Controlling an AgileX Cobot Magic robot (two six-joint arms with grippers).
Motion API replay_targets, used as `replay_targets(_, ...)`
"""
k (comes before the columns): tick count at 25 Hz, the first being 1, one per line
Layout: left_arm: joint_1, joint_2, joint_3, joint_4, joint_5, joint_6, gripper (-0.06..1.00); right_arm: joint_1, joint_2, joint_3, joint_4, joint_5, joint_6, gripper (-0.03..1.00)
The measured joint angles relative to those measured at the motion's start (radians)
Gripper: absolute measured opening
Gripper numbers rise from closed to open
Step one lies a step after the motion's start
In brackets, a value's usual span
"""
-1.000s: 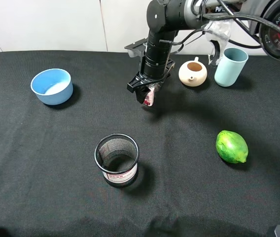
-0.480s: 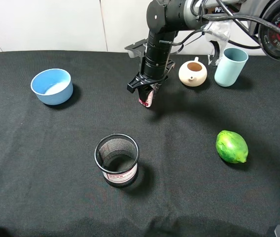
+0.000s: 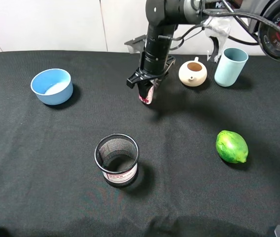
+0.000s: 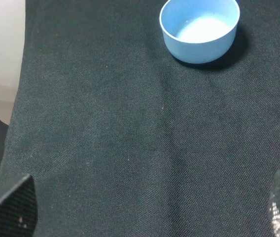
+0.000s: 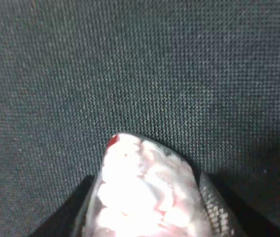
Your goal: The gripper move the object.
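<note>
- The right pincer [image 3: 146, 92] is clenched on the object [image 3: 146, 96], pointing pretty much straight down from the arm.
- The object sits right between the two fingers, and its red-pink-and-white end pokes out below the tips.
- The right wrist view shows the same: a blurry white and pink blob wedged in the middle, with a dark finger [image 5: 214, 212] hugging it on either side and black cloth beyond.
- The object is toward the back middle of the surface [image 3: 41, 163], left of the teapot [image 3: 192, 72] and well apart from the bowl [image 3: 52, 86].
- It looks to be hanging just off the cloth, with its shadow a bit to the side (I can't tell for sure that it isn't touching).
- The left pincer [image 4: 145, 212] is released, its tips at opposite edges of its own view with nothing between them but cloth. The bowl is farther out ahead of it.
- Also on the surface are a mesh cup [image 3: 117, 159] near the front, a green fruit [image 3: 231, 146] off to the right, and a light blue cup [image 3: 230, 66] beside the teapot.
</note>
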Motion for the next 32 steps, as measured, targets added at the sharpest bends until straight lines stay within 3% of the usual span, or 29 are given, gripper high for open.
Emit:
replay_targets(10,0.0,0.0,0.0,0.0,0.0,0.0,0.99,0.0,-0.006,-0.043,-0.005,0.095,0.026,0.32)
replay_targets(24,0.0,0.0,0.0,0.0,0.0,0.0,0.99,0.0,-0.131,-0.043,-0.006,0.097,0.05,0.32)
replay_targets(32,0.0,0.0,0.0,0.0,0.0,0.0,0.99,0.0,-0.197,-0.043,-0.054,0.1,0.072,0.32)
